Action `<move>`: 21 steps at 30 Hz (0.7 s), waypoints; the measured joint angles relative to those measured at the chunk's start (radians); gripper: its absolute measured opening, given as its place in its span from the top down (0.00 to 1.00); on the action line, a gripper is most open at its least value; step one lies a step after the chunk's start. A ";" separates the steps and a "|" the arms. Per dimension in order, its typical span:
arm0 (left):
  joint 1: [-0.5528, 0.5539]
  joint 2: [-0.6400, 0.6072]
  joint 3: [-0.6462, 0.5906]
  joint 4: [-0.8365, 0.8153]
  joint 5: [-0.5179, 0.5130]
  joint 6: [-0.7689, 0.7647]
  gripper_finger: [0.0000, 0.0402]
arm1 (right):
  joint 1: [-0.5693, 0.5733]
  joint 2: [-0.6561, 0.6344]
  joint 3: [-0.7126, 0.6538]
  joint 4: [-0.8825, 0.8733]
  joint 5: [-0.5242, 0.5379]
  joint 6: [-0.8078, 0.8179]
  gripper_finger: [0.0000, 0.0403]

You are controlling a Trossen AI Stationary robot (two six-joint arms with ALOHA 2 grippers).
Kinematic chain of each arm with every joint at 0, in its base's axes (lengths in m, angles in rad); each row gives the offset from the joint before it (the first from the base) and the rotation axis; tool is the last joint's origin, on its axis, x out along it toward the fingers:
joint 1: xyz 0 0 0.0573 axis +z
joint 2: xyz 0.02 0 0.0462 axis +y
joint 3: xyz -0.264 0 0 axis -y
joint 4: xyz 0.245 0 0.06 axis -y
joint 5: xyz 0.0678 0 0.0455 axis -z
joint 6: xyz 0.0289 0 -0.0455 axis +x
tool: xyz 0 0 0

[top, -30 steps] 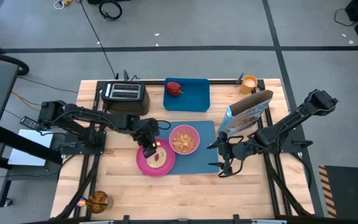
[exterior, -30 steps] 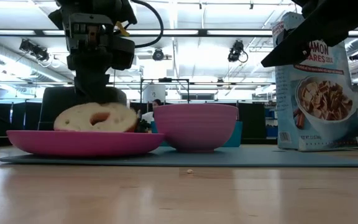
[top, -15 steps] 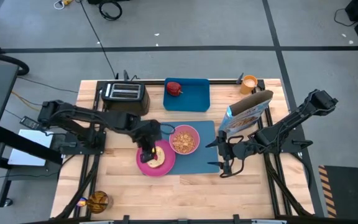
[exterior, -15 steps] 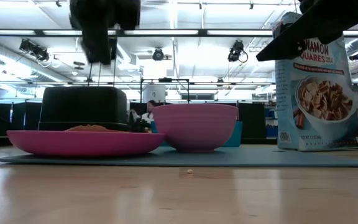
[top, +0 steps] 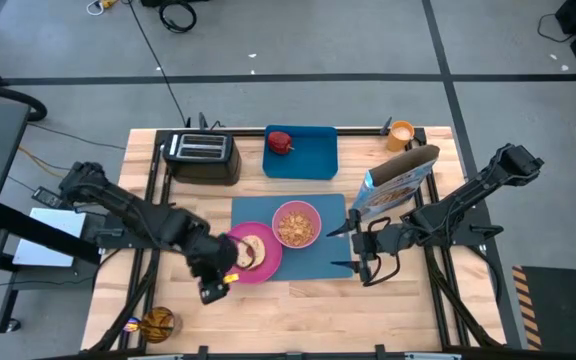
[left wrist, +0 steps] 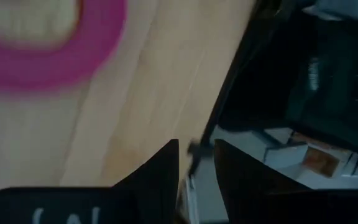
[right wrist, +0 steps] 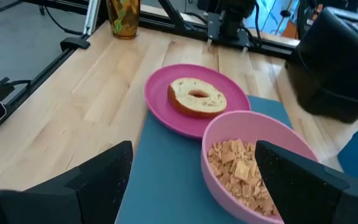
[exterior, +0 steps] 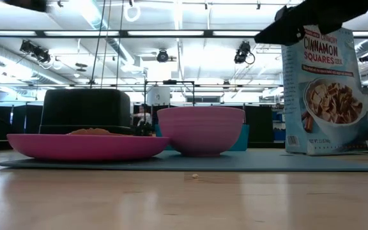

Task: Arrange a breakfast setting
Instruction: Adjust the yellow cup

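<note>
Two arms are present at the wooden table [top: 298, 300]. The left gripper [top: 211, 288] sits over bare wood just off the plate's near-left edge, clear of the mat; in the left wrist view its two fingers [left wrist: 154, 180] stand a narrow gap apart with nothing between them. The right gripper [top: 360, 250] hovers at the mat's right edge, beside the cereal box [top: 396, 182], jaws spread wide and empty, as the right wrist view confirms.

Setting, as found:
- Blue mat [top: 313, 262] lies flat at the table's centre.
- Pink plate [top: 266, 262] rests on the mat's left part, overhanging its left edge onto the wood.
- Bagel half [right wrist: 197, 96] — a round piece with a hole in the middle — lies flat on the plate.
- Pink bowl [top: 296, 224] stands on the mat just beside the plate, touching or nearly touching it, and holds cereal squares [right wrist: 236, 167].
- Red apple [top: 280, 142] sits at the left end of the smaller blue tray [top: 313, 155], at the table's far edge, off the mat.
- Orange cup [top: 401, 133] stands at the far right corner, well apart from the mat.

Other items: black toaster [top: 201, 155] at the far left of the table, next to the tray; a glass jar [top: 155, 323] at the near left corner. From the low view, plate, bowl and box stand in a row.
</note>
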 joint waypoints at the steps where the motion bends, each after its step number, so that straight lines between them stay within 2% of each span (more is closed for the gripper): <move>1: -0.022 0.000 0.000 -0.027 0.002 -0.055 0.73 | 0.000 0.000 0.000 0.005 0.000 -0.010 0.14; 4: -0.078 0.000 0.000 -0.073 0.005 -0.192 0.73 | 0.000 0.000 0.000 0.021 0.001 -0.051 0.14; 10: -0.182 0.000 0.000 -0.108 0.005 -0.349 0.73 | 0.000 0.000 0.000 0.028 0.001 -0.080 0.14; 21: -0.391 0.000 0.000 -0.108 0.004 -0.761 0.73 | 0.001 0.000 0.000 -0.030 -0.008 -0.008 0.14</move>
